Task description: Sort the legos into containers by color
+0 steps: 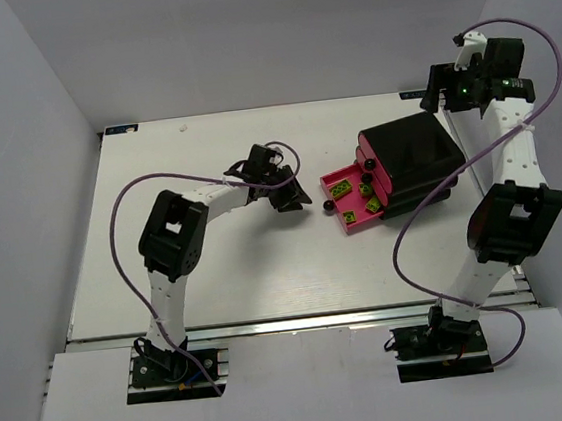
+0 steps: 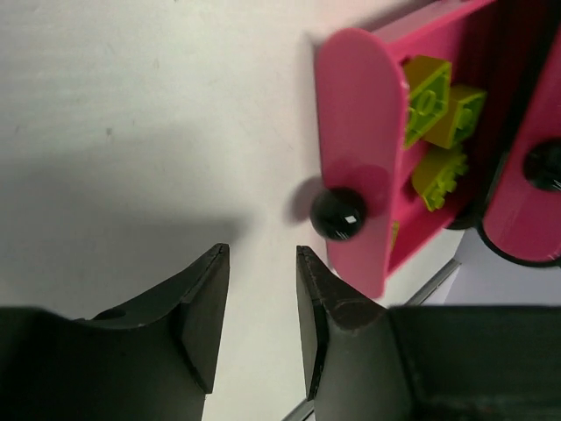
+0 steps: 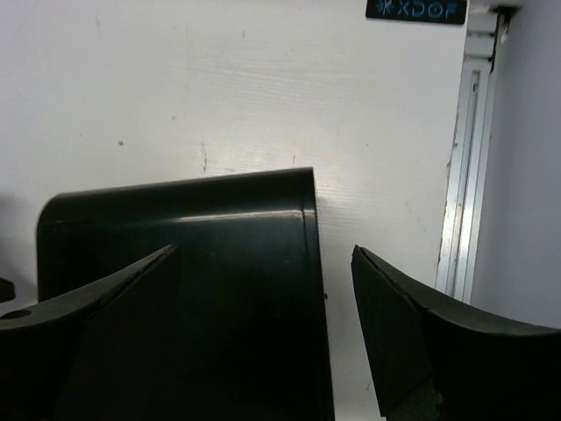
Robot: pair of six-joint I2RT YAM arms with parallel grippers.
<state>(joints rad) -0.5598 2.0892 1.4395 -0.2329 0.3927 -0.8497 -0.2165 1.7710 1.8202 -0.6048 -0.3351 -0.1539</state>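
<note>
A black cabinet (image 1: 412, 162) stands right of centre. Its lowest pink drawer (image 1: 329, 178) is pulled out to the left and holds several lime-green legos (image 1: 367, 189). In the left wrist view the drawer front (image 2: 359, 132) with its black knob (image 2: 337, 213) lies just ahead of my fingers, with lime legos (image 2: 427, 92) behind it. My left gripper (image 1: 295, 197) (image 2: 263, 254) is open and empty, just left of the knob. My right gripper (image 1: 436, 89) (image 3: 263, 250) is open and empty, raised behind the cabinet (image 3: 193, 263). No purple or dark green legos show.
Two more pink drawers (image 1: 361, 152) with black knobs (image 1: 367, 171) sit nearly closed above the open one; one shows in the left wrist view (image 2: 526, 210). White walls enclose the table on the left, back and right. A purple cable loops from each arm.
</note>
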